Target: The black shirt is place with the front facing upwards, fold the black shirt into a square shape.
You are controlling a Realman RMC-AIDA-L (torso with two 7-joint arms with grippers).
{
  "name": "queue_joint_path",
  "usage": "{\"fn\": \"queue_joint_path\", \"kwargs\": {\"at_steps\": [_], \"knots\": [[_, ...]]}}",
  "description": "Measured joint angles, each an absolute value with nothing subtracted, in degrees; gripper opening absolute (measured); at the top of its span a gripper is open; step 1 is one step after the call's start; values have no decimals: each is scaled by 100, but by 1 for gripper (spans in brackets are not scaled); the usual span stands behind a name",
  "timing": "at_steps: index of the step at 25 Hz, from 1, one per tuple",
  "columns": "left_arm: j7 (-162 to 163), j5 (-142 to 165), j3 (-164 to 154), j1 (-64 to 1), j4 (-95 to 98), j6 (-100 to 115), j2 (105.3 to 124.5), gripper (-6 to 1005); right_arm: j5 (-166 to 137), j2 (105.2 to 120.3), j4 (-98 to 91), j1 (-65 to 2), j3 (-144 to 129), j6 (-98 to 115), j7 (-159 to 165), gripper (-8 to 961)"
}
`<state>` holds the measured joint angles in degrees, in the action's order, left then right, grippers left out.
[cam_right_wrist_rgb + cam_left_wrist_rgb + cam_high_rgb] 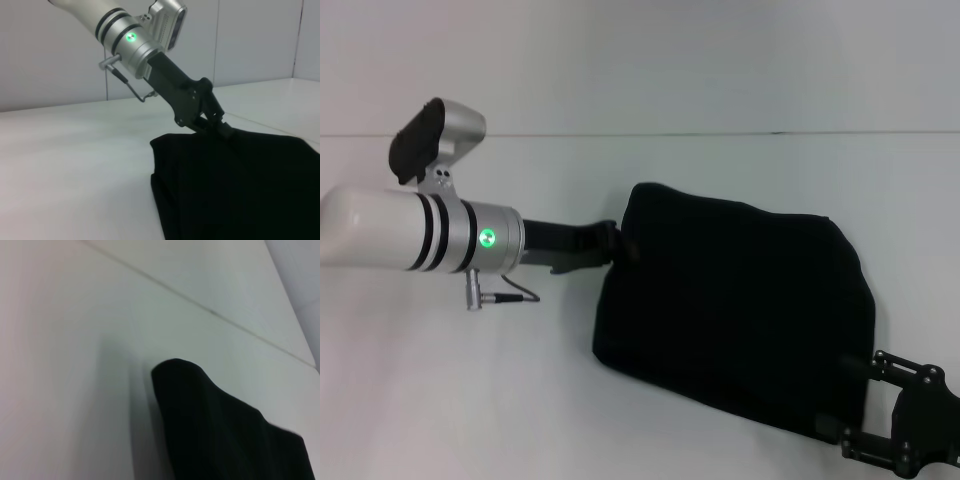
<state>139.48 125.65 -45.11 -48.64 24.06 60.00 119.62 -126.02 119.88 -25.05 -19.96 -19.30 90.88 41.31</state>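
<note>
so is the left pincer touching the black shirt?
Touching. In the right wrist view the left pincer meets the top edge of the black shirt with no gap; the head view agrees, its tip on the shirt's upper left corner.

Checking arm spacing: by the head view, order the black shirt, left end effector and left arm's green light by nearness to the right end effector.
1. black shirt, its near right corner at the right end effector.
2. left end effector, at the shirt's far left edge.
3. green light, farther left.
</note>
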Motion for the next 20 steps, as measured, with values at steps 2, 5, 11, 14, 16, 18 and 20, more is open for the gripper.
{"fn": "queue_joint_path", "kwargs": {"at_steps": [2, 5, 11, 14, 16, 18, 20], "knots": [[13945, 12561, -4512, -4888, 2411, 5784, 11949, 89, -12597, 11988, -2505, -1996, -1913, 9088, 4131, 764], [13944, 12558, -4509, -4885, 2417, 5690, 11924, 89, -12589, 11988, -2503, -1995, -1831, 9090, 4131, 764], [13886, 12405, -4397, -4700, 2417, 5564, 11866, 89, -12585, 11988, -2476, -2024, -1715, 9101, 4131, 765], [13789, 12269, -4093, -4477, 2414, 5594, 11830, 89, -12585, 11987, -2454, -2038, -1671, 9103, 4130, 765], [13733, 12119, -3936, -4297, 2407, 5666, 11817, 89, -12585, 11988, -2452, -2043, -1644, 9104, 4125, 765], [13696, 11940, -3841, -4099, 2406, 5755, 11814, 90, -12566, 11988, -2452, -2044, -1636, 9105, 4123, 765], [13631, 11683, -3781, -3842, 2405, 5896, 11812, 90, -12523, 11988, -2449, -2046, -1635, 9106, 4123, 765]]}}
